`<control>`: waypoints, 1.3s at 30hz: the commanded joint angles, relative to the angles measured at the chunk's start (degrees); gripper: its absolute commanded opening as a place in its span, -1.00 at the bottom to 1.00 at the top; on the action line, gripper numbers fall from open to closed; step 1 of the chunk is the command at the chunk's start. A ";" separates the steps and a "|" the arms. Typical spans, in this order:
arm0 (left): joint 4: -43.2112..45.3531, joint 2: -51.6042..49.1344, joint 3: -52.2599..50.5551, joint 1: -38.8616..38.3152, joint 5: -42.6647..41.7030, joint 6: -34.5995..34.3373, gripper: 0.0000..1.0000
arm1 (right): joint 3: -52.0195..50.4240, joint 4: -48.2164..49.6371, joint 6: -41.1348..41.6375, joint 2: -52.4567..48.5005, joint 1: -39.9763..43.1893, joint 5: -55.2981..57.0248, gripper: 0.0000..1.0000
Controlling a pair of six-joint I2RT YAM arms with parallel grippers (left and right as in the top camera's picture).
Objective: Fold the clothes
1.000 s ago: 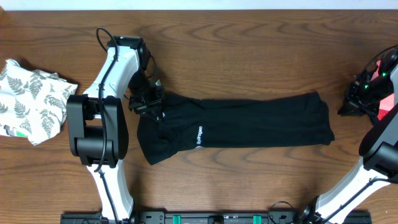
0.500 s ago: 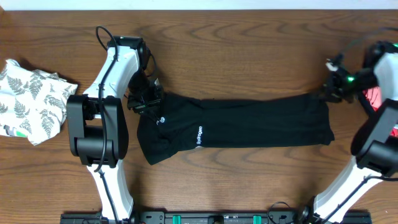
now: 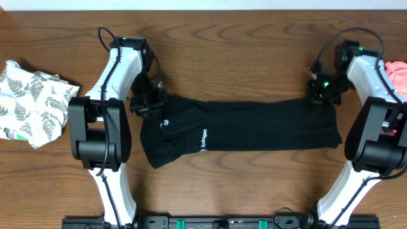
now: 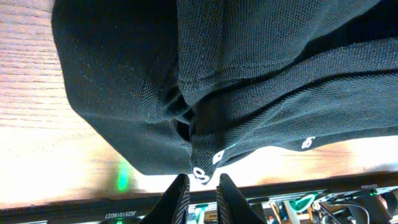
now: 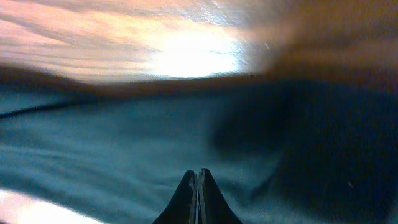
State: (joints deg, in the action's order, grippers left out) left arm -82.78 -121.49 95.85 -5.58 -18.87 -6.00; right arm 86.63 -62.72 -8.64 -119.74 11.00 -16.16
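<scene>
The clothes here are chiefly a black garment [image 3: 254,127], lying as a long band across the table with small white logos near its left end. My left gripper [image 3: 152,105] is above its upper left corner. In the left wrist view the left gripper [image 4: 202,180] is slightly open and empty above the black garment [image 4: 249,74], and a white logo shows right at the fingertips. My right gripper [image 3: 321,94] hovers at the upper right corner. The right wrist view shows the right gripper [image 5: 198,171] shut with nothing in it, over the black garment [image 5: 124,137].
A crumpled white fern-print garment [image 3: 32,102] lies at the table's left edge. A pink piece [image 3: 397,69] shows at the right edge, behind the right arm. Bare wooden table [image 3: 254,57] runs along the far side of the black garment.
The right arm has swung in from the right edge to the black garment's upper right corner. The left arm and the garment have not moved.
</scene>
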 commanded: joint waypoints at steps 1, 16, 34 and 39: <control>-0.50 0.76 0.42 0.02 0.74 -0.26 -0.66 | -5.27 3.74 2.40 1.40 0.22 2.75 -0.95; -0.57 0.74 0.42 0.02 0.76 -0.24 -0.74 | -12.92 11.47 10.75 1.40 4.50 13.27 -0.95; 13.84 7.08 0.70 -1.99 -7.63 0.20 -0.73 | -12.92 11.58 10.75 1.40 4.68 9.64 -0.95; 23.85 7.30 0.70 -8.46 -7.45 3.76 -0.74 | -12.92 11.28 10.75 1.40 4.68 9.64 -0.95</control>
State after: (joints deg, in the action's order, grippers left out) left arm -60.23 -114.21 95.92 -10.50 -24.71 -4.82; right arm 75.88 -51.57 1.10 -116.20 14.68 -12.84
